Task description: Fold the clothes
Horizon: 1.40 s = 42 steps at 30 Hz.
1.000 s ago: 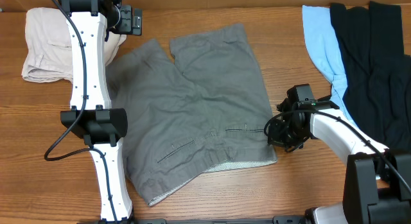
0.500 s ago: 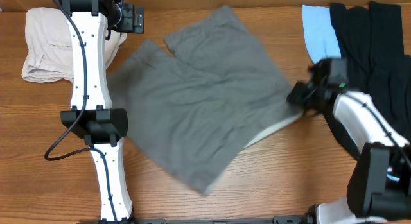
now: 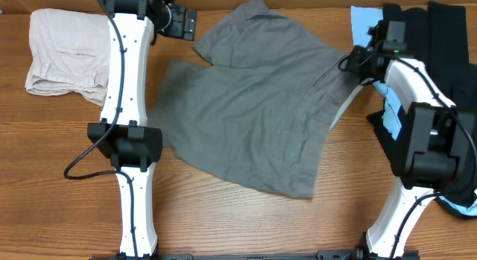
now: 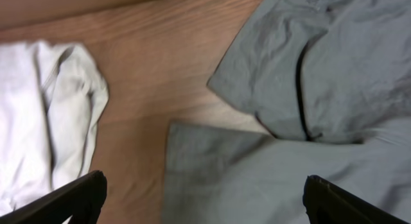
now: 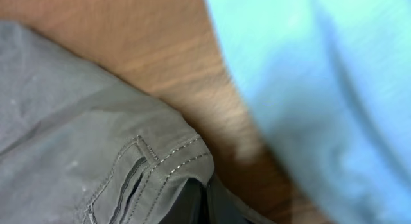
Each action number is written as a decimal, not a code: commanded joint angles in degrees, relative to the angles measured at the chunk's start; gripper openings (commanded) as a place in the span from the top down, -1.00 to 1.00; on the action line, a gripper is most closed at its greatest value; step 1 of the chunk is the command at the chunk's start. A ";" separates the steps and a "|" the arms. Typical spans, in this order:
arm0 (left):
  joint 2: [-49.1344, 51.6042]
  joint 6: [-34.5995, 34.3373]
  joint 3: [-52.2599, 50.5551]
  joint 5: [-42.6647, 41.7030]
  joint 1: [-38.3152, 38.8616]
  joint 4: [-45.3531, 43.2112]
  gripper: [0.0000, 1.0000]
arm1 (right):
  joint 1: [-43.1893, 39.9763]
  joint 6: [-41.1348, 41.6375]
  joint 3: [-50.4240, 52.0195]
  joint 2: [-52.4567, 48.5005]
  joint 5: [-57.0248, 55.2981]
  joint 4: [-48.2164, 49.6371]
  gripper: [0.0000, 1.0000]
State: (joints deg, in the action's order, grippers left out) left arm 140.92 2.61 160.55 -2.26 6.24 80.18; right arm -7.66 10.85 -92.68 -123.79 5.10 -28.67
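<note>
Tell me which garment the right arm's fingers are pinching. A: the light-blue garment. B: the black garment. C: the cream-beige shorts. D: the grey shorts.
D: in the right wrist view the right fingers are shut on a stitched edge of the grey shorts, with a strip of table showing between that edge and the light-blue garment.

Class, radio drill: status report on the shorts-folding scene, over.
Left tool open, above leg hems. Right tool shut on grey shorts at waistband corner. Light-blue garment close beside it.
</note>
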 commanded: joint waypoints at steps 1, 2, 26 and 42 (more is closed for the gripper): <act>-1.53 2.75 -4.44 -1.07 1.11 -4.22 -1.00 | -3.28 -0.76 -5.70 0.66 -1.40 -2.19 0.92; -1.53 3.45 -6.23 -1.55 1.44 -6.27 -1.00 | -3.74 -1.84 -6.99 0.66 0.02 -4.57 0.73; -1.05 11.15 -40.92 -4.83 5.40 -44.50 -0.82 | 1.05 -6.36 -21.07 4.20 12.15 -30.38 -0.64; 5.22 10.16 -41.22 -4.81 5.49 -48.57 -0.46 | 1.31 -6.38 -21.00 4.20 12.15 -30.45 -0.58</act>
State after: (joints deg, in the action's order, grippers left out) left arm 143.79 12.64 119.50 -6.28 11.29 31.86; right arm -6.28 4.67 -111.98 -122.28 16.75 -59.18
